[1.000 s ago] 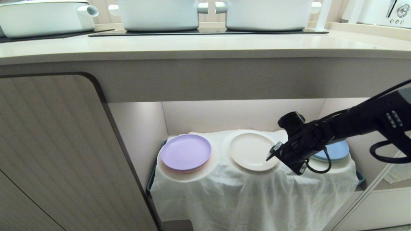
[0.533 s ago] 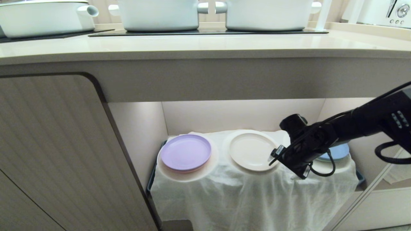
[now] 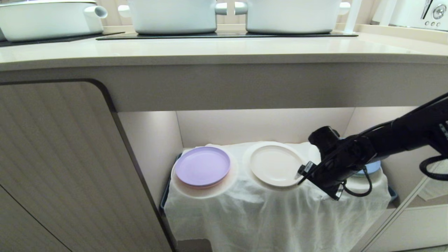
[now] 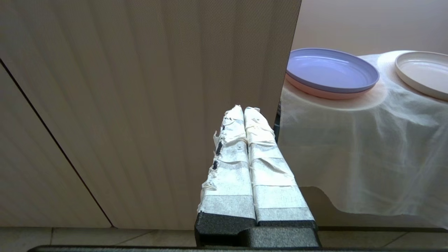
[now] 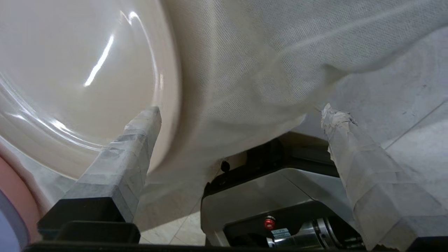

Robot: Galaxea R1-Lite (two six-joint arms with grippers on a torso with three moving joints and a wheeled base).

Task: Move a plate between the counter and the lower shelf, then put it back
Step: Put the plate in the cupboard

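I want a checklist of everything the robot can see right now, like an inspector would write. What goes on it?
Surface: counter above; lower shelf lit, draped in white cloth.
Job's things: plate flat on the middle pad, not held.
Clutter: lilac plate on the left pad; blue plate mostly hidden behind the arm; three white pots on the counter.
Grippers: right gripper open beside the plate's right edge; left gripper shut, parked by the cabinet door.
Cables: black cable looped under the right wrist.
Surroundings: tiled floor.

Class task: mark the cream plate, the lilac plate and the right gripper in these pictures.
cream plate [image 3: 273,165], head view, its flat centre
lilac plate [image 3: 202,165], head view, its flat centre
right gripper [image 5: 241,115], right wrist view, midway between its open fingers
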